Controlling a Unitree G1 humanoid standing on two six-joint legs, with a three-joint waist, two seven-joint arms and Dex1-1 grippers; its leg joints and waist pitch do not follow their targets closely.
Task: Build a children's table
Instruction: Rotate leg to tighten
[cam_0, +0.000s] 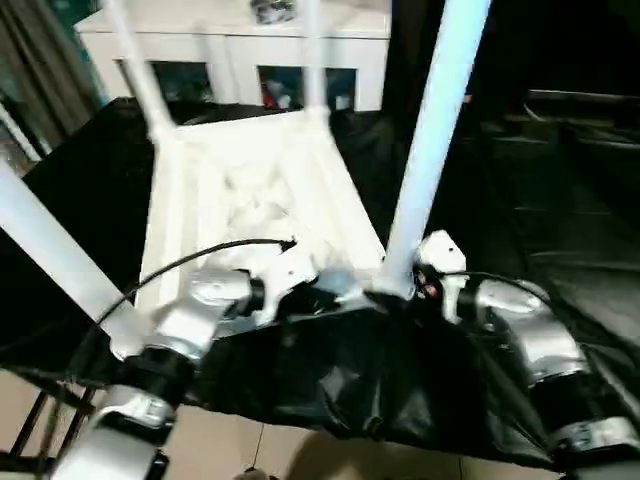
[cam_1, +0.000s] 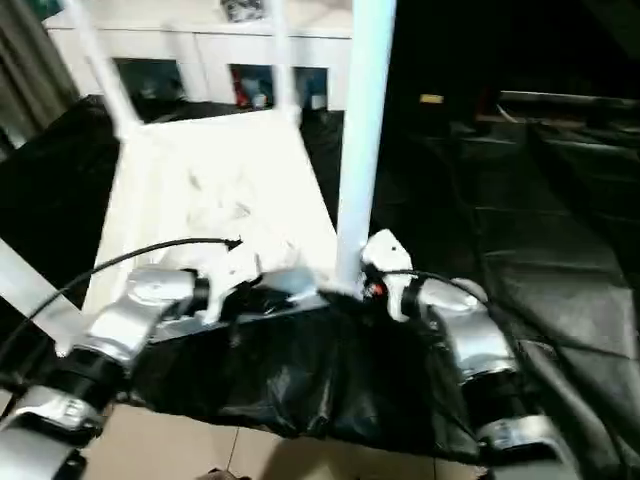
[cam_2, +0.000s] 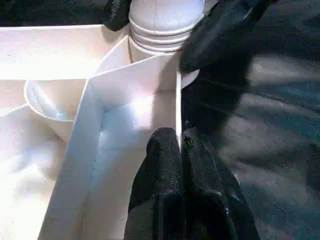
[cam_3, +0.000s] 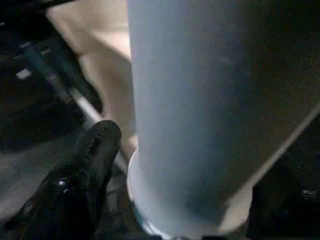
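Note:
The children's table lies upside down on the black cloth, its white ribbed underside (cam_0: 260, 190) facing up. Its white legs stand up out of the corner sockets: two at the far corners (cam_0: 135, 70) (cam_0: 312, 60), one at the near left (cam_0: 50, 250) and one at the near right (cam_0: 430, 150). My left gripper (cam_2: 181, 137) is shut on the top's thin rim wall beside the near-right socket. My right gripper (cam_0: 400, 288) sits at the base of the near-right leg (cam_3: 185, 100). Its fingers (cam_3: 95, 155) stand on either side of the tube, open.
A white cabinet with glass doors (cam_0: 230, 50) stands behind the work. The black-draped table (cam_0: 330, 390) ends just in front of my arms, with tan floor (cam_0: 230, 450) below. A black cable (cam_0: 190, 260) arcs over my left forearm.

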